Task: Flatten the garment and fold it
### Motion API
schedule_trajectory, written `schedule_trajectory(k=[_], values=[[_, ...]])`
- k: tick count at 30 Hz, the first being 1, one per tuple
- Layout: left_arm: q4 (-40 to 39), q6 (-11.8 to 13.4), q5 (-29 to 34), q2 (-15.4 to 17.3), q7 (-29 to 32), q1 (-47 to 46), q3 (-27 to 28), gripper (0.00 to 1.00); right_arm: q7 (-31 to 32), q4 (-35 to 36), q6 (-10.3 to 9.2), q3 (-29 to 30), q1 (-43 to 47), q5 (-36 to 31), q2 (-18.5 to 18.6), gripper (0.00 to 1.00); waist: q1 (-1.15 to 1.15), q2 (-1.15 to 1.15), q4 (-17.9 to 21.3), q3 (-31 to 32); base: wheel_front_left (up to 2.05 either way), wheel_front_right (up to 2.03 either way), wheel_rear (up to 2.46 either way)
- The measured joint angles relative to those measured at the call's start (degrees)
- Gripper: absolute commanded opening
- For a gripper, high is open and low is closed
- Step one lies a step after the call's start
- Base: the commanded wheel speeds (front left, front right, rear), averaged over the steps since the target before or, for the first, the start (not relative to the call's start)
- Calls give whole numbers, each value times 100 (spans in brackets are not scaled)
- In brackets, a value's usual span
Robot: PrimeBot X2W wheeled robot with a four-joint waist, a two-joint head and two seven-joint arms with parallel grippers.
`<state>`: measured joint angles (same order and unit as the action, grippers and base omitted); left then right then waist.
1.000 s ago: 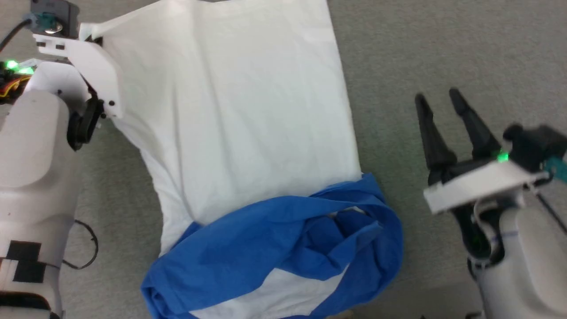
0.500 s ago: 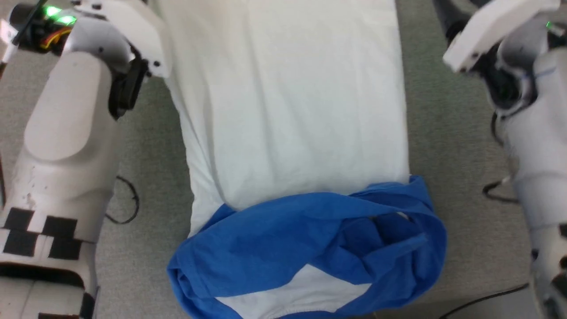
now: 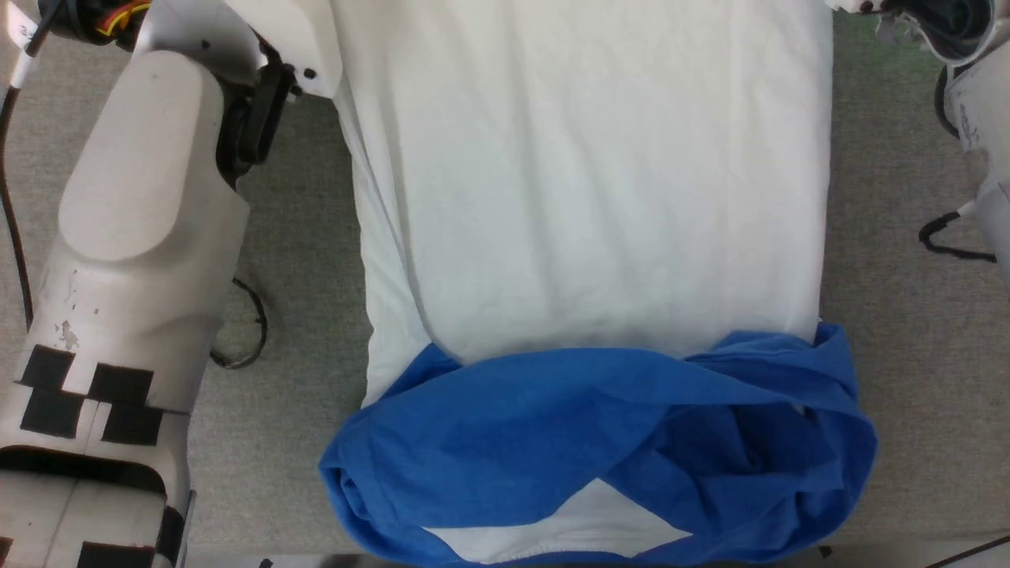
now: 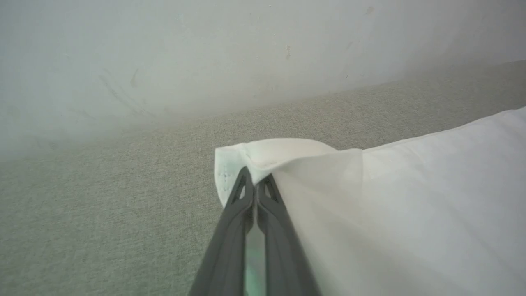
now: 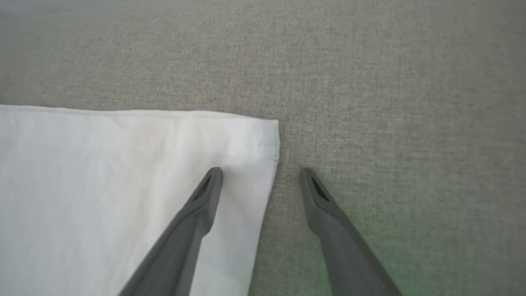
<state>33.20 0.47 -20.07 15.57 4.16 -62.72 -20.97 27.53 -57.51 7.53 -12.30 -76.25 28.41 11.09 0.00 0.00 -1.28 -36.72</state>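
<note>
The left tool [image 4: 256, 176] pinches one shirt [image 3: 584, 197] corner. The right tool [image 5: 261, 172], spread wide, has come to the other corner, ready to grab.

Garment [image 3: 584, 197] on floor [image 3: 308, 237]; sleeves [image 3: 552, 426] bunched at near end.

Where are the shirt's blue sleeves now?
In the head view, the blue sleeves lie bunched at the bottom centre, nearest the robot, below the white body of the garment on the grey surface.
</note>
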Motion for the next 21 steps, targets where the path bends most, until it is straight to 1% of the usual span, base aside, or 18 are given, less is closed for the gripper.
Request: schedule_trajectory(k=[2, 4, 5, 6, 7, 10, 13, 16, 17, 21], values=[[5, 0, -13, 4, -23, 0, 0, 0, 148, -51, -1, -157, -112, 23, 3, 100, 0, 0, -26, -63, 0, 0, 0], [18, 0, -20, 8, -24, 0, -3, 0, 425, -78, -10, -315, -210, 119, 18, 100, 0, 0, -38, -97, 0, 0, 0], [29, -2, -21, 9, -23, 0, -10, 0, 591, -82, -10, -387, -258, 183, 31, 85, 0, 0, -38, -103, 0, 0, 0], [49, -32, -42, 8, -22, 0, -10, 0, 734, -79, -12, -453, -292, 261, 43, 26, 0, 0, -34, -102, 0, 0, 0], [63, -43, -64, 11, -23, 0, -10, 0, 844, -77, -18, -489, -305, 341, 52, 0, 0, 0, -28, -100, 0, 0, 0], [109, -44, -96, 21, -24, 0, -7, 0, 905, 15, -15, -637, -283, 508, 74, 0, 0, 0, -10, -96, 0, 0, 0], [196, -46, -112, 42, -83, 0, -9, 0, 531, 142, -7, -789, -142, 583, 109, 0, 0, 0, 8, -61, 0, 0, 0], [297, -44, -112, 69, -208, -2, -5, 0, -13, 142, 3, -861, -19, 582, 154, 0, 1, 0, 25, 26, 0, 0, 0], [335, -44, -112, 82, -243, -6, -3, 0, -286, 121, 7, -871, 14, 535, 166, 0, 1, 0, 31, 65, 0, 0, 0], [523, -49, -112, 127, -439, -87, 5, 0, -1171, -52, 9, -742, 10, 460, 269, 0, 1, 0, 57, 255, 0, 0, 0]])
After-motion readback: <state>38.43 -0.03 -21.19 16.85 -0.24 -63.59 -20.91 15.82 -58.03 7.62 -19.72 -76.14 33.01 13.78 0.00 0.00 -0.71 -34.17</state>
